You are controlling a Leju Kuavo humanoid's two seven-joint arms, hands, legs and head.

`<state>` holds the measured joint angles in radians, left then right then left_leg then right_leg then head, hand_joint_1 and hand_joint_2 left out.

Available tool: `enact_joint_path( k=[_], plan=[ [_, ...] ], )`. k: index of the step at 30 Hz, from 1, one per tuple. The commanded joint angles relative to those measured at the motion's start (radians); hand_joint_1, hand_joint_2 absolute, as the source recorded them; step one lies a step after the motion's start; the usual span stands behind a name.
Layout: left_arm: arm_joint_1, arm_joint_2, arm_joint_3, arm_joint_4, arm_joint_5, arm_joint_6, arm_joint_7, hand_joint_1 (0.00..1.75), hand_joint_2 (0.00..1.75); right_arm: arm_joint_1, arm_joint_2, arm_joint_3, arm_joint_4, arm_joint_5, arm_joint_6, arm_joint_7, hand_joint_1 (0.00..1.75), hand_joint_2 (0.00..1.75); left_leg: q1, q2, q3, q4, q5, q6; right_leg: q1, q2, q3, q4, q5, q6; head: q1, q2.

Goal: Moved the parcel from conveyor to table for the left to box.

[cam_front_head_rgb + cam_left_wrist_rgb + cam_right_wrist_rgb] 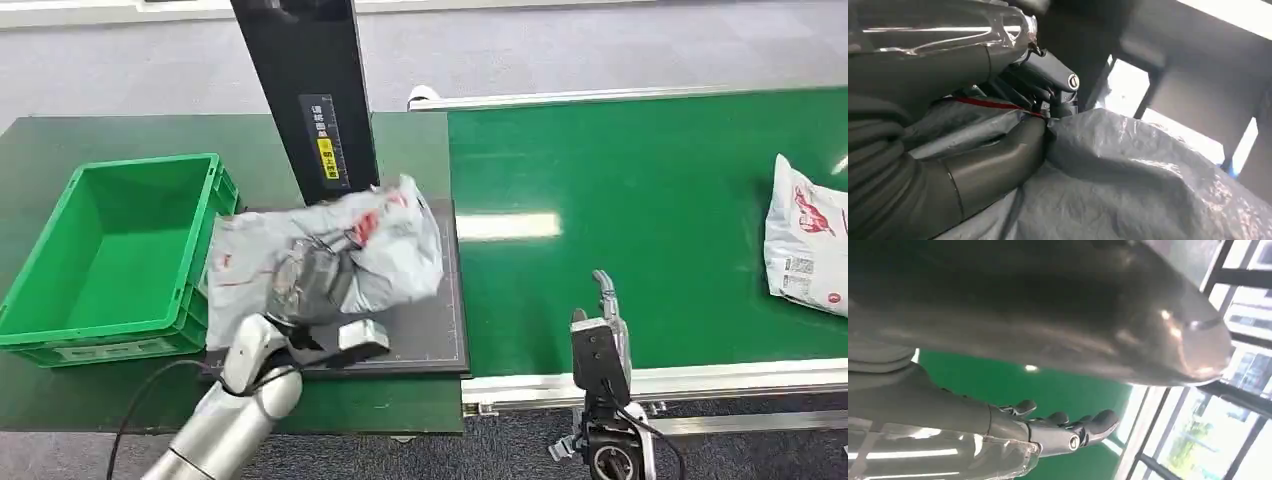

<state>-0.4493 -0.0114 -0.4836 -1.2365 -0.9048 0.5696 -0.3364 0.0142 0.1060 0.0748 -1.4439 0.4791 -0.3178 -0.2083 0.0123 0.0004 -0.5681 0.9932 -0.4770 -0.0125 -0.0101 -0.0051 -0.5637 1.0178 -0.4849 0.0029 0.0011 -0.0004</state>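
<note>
On the table (400,150), our left hand (310,285) fingers (1048,87) grip the grey parcel (400,250); our right hand (600,335) fingers (1098,420) lie straight, holding nothing.

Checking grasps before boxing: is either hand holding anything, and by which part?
The left hand grips the grey parcel at its crumpled middle. The right hand holds nothing, fingers apart.

The crumpled grey plastic parcel (330,255) hides only the fingertips of the left hand (305,290) gripping it; far beyond the right hand (600,330), a white printed mailer bag (805,240) is cut off at the frame edge.
</note>
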Motion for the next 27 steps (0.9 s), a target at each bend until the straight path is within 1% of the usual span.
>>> enact_joint_path(
  k=[1,2,4,6,8,9,11,12,13,14,19,21,22,24,25,26,27],
  plan=[
    [-0.053,0.045,0.099,-0.139,0.021,0.069,0.001,1.75,1.75,0.007,-0.001,-0.022,0.018,0.004,-0.011,-0.008,0.0,0.0,0.0,0.001,-0.001,-0.001,0.001,0.0,0.0,0.001,-0.001,-0.001,0.001,-0.001,0.0,0.0],
    [-0.059,0.048,0.116,-0.146,0.049,0.113,-0.005,1.75,1.75,0.007,-0.004,-0.018,0.022,0.004,-0.012,-0.008,0.0,0.0,0.001,0.0,-0.001,-0.001,0.001,0.001,0.001,0.0,0.0,-0.002,0.001,0.0,0.0,0.0],
    [-0.09,0.063,0.149,-0.159,0.083,0.125,-0.005,1.75,1.75,0.005,-0.007,-0.015,0.036,0.007,-0.025,-0.006,0.0,0.0,0.0,0.001,-0.001,0.0,0.0,0.001,0.0,0.002,-0.001,-0.001,0.001,0.0,0.0,0.0],
    [-0.132,0.05,0.21,-0.154,0.037,0.129,0.011,1.75,1.75,0.005,-0.008,-0.009,0.045,0.008,-0.032,-0.008,0.0,0.0,0.001,0.002,-0.003,0.001,0.0,0.001,0.001,0.002,-0.002,0.0,0.001,0.0,0.0,0.0],
    [-0.185,0.044,0.252,-0.104,-0.03,0.129,0.046,1.75,1.75,-0.004,-0.009,0.001,0.051,0.005,-0.033,-0.01,0.0,0.0,0.001,0.0,-0.002,0.001,0.0,0.0,0.001,0.0,-0.002,0.0,0.001,0.0,0.0,0.0],
    [-0.221,0.045,0.281,-0.048,-0.101,0.128,0.088,1.75,1.75,-0.012,-0.006,0.007,0.052,0.005,-0.032,-0.009,0.0,0.0,0.001,0.0,-0.003,0.001,0.001,0.0,0.001,0.0,-0.002,0.0,0.001,-0.001,0.0,0.0],
    [-0.286,0.056,0.31,0.07,-0.124,0.1,0.133,1.75,1.75,-0.026,-0.007,0.018,0.051,0.006,-0.03,-0.009,0.0,0.0,0.001,0.0,-0.003,0.001,0.001,0.0,0.001,0.0,-0.002,0.0,0.001,-0.001,0.0,0.0],
    [-0.335,0.061,0.338,0.171,-0.1,0.077,0.145,1.75,1.75,-0.033,-0.012,0.027,0.049,0.01,-0.031,-0.003,0.0,0.0,0.001,0.001,-0.002,0.001,0.001,0.0,0.001,0.001,-0.002,0.001,0.001,-0.001,0.0,0.0],
    [-0.369,0.073,0.35,0.256,-0.119,0.101,0.14,1.75,1.75,-0.036,-0.014,0.032,0.047,0.013,-0.031,0.0,0.0,0.0,0.001,0.001,-0.002,0.0,0.002,0.0,0.001,0.001,-0.002,-0.001,0.002,-0.001,0.0,0.0],
    [-0.389,0.08,0.353,0.306,-0.094,0.123,0.108,1.75,1.75,-0.037,-0.015,0.035,0.047,0.014,-0.031,0.003,0.0,0.0,0.0,0.001,-0.001,0.0,0.001,0.0,0.001,0.001,-0.001,0.0,0.002,-0.001,0.0,0.0],
    [-0.38,0.075,0.355,0.304,-0.092,0.129,0.1,1.75,1.75,-0.034,-0.016,0.035,0.047,0.014,-0.031,0.003,0.0,0.0,0.001,0.002,0.001,-0.001,0.002,0.0,0.001,0.002,0.0,-0.001,0.003,-0.001,0.0,0.0],
    [-0.376,0.071,0.355,0.297,-0.096,0.129,0.102,1.75,1.75,-0.033,-0.017,0.035,0.047,0.014,-0.031,0.003,0.0,0.0,0.001,0.0,0.0,-0.001,0.002,0.0,0.001,0.0,0.0,-0.001,0.002,-0.001,0.0,0.0],
    [-0.381,0.075,0.365,0.314,-0.136,0.116,0.159,1.75,1.75,-0.035,-0.018,0.038,0.049,0.014,-0.03,0.004,0.0,0.0,0.0,0.001,0.0,0.0,0.002,0.0,0.001,0.001,0.0,0.0,0.002,-0.001,0.0,0.0],
    [-0.426,0.1,0.388,0.43,-0.201,0.106,0.226,1.75,1.75,-0.037,-0.02,0.047,0.052,0.013,-0.028,0.004,0.0,0.0,0.001,0.002,-0.001,0.0,0.001,0.0,0.001,0.002,-0.001,0.0,0.002,-0.001,0.0,0.0],
    [-0.456,0.132,0.398,0.515,-0.298,0.129,0.277,1.75,1.75,-0.037,-0.02,0.052,0.052,0.011,-0.032,0.007,0.0,0.0,0.0,0.002,-0.001,0.0,0.001,0.0,0.001,0.002,-0.001,0.0,0.002,-0.001,0.0,0.0],
    [-0.461,0.143,0.422,0.551,-0.343,0.129,0.295,1.75,1.75,-0.035,-0.018,0.056,0.05,0.011,-0.036,0.009,0.0,0.0,0.0,0.002,-0.001,0.0,0.001,0.0,0.0,0.003,-0.002,0.001,0.002,-0.001,0.0,0.0],
    [-0.473,0.151,0.455,0.597,-0.352,0.129,0.28,1.75,1.75,-0.028,-0.016,0.058,0.044,0.01,-0.038,0.011,0.0,0.0,0.0,0.004,-0.001,-0.001,0.002,0.0,0.0,0.005,-0.002,0.0,0.003,-0.002,0.0,0.0]
  ],
)
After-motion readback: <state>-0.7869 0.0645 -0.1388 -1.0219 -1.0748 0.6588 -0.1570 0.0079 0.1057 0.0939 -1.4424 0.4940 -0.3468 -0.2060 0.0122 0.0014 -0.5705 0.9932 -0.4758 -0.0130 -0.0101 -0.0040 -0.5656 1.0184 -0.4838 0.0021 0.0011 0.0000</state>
